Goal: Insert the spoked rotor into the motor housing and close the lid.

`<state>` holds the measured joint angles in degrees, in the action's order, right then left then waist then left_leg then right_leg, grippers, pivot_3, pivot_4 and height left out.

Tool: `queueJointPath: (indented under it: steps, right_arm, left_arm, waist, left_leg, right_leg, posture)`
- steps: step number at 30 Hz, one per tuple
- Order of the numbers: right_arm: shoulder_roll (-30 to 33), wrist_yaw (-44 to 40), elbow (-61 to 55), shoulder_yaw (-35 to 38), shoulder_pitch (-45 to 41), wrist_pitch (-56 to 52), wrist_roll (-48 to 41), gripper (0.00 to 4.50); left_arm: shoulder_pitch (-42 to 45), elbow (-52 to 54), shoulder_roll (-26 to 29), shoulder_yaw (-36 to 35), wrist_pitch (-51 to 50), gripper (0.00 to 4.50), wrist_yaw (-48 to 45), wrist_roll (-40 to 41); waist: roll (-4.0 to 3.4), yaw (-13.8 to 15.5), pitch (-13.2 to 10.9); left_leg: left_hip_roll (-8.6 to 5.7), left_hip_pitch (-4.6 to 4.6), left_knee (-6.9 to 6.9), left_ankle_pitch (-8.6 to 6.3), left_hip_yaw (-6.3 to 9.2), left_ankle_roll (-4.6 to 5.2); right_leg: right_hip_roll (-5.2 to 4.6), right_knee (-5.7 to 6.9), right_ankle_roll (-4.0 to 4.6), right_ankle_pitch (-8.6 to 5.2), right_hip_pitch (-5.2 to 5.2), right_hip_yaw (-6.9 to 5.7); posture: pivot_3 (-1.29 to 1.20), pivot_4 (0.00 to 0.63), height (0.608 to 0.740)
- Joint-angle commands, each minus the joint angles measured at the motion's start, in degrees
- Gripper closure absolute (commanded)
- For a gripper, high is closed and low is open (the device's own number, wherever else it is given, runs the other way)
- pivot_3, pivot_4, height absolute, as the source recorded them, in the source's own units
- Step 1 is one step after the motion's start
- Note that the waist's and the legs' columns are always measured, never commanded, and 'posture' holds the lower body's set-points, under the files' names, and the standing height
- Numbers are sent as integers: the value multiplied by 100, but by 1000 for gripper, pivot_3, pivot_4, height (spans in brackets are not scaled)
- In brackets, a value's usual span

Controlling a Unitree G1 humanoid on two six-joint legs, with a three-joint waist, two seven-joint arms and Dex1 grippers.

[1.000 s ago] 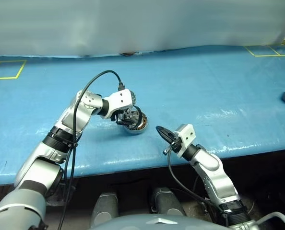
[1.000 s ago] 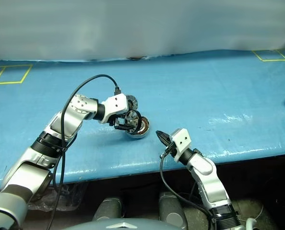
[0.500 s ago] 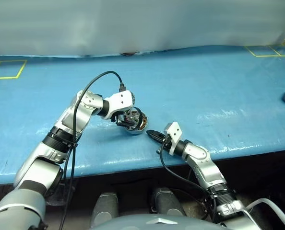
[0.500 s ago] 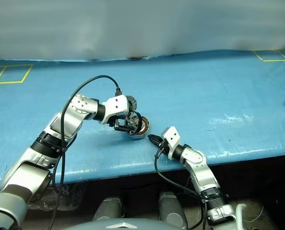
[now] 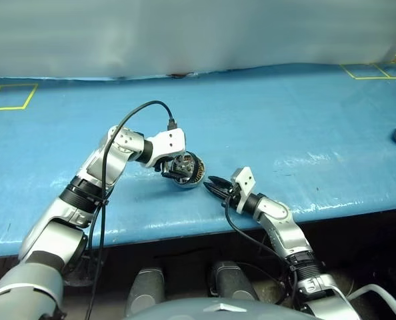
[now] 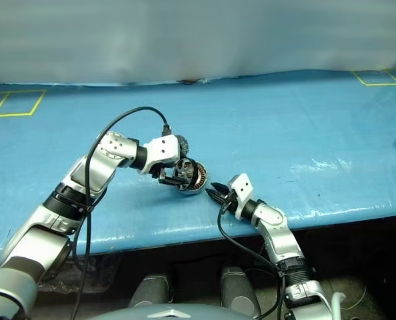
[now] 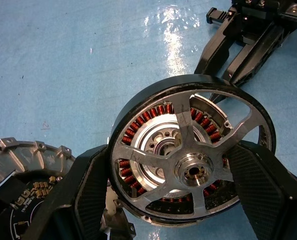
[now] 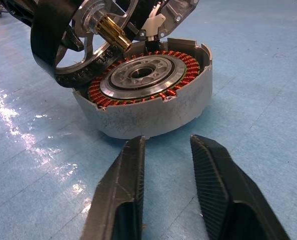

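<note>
The left pincer [image 7: 183,200] grasps the dark-rimmed silver spoked rotor [image 7: 191,155], tilted just above the round copper-wound metal motor housing [image 8: 148,92]; the released right pincer [image 8: 171,195] waits beside that housing.

Head stereo pair: high, looking down and forward over the table [image 5: 305,120]. Wrist cameras: close, opposed; both frame the housing [image 8: 148,100].

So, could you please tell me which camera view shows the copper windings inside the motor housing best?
The right wrist view: the motor housing sits close, its copper ring exposed. In the left wrist view the spoked rotor partly covers the windings; in the head views the housing looks small.
</note>
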<state>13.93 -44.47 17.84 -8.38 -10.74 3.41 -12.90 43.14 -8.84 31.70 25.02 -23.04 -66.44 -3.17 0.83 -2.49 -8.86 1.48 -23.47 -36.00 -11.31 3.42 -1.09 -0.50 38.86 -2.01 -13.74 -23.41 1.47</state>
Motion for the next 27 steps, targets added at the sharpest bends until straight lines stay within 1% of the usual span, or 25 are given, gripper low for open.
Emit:
queueJointPath:
  steps: [1, 5, 12, 20, 27]
  right_arm:
    - [31, -32, -129, 64, 53, 130, 25, 2005]
    - [22, 16, -143, 39, 96, 192, 114, 736]
    - [9, 74, -172, 45, 197, 211, 147, 736]
    - [-103, 187, -302, -51, 372, 162, 207, 736]
    - [-224, 270, -410, -123, 521, 85, 241, 736]
  left_arm:
    - [140, -42, 1, 69, 142, 1087, -138, -77]
    - [263, -226, -54, 99, 270, 1087, -158, -152]
    - [567, -665, -139, 155, 544, 1087, -243, -297]
    - [1241, -1404, -389, 327, 460, 1087, -378, -574]
    - [1520, -1718, -618, 308, 479, 1087, -529, -568]
  waist:
    - [0, 0, 0]
    - [0, 5, 0]
    - [0, 19, 0]
    - [0, 33, 0]
    - [0, 13, 0]
  left_leg:
    - [0, 0, 0, 0, 0, 0]
    - [0, 1, 0, 0, -1, 0]
    - [0, 1, -1, 0, -1, 0]
    - [-2, -1, -3, 0, 0, 0]
    - [0, 0, -2, 0, 0, 0]
  right_leg:
    - [0, 0, 0, 0, 0, 0]
    - [0, 0, 0, 0, 0, 0]
    - [0, 0, 0, 0, 1, 0]
    - [0, -1, -2, 1, 2, -1]
    - [2, 0, 0, 0, 1, 0]
  posture:
    - [0, 150, 740]
    - [0, 150, 740]
    - [0, 150, 740]
    - [0, 150, 740]
    - [0, 150, 740]
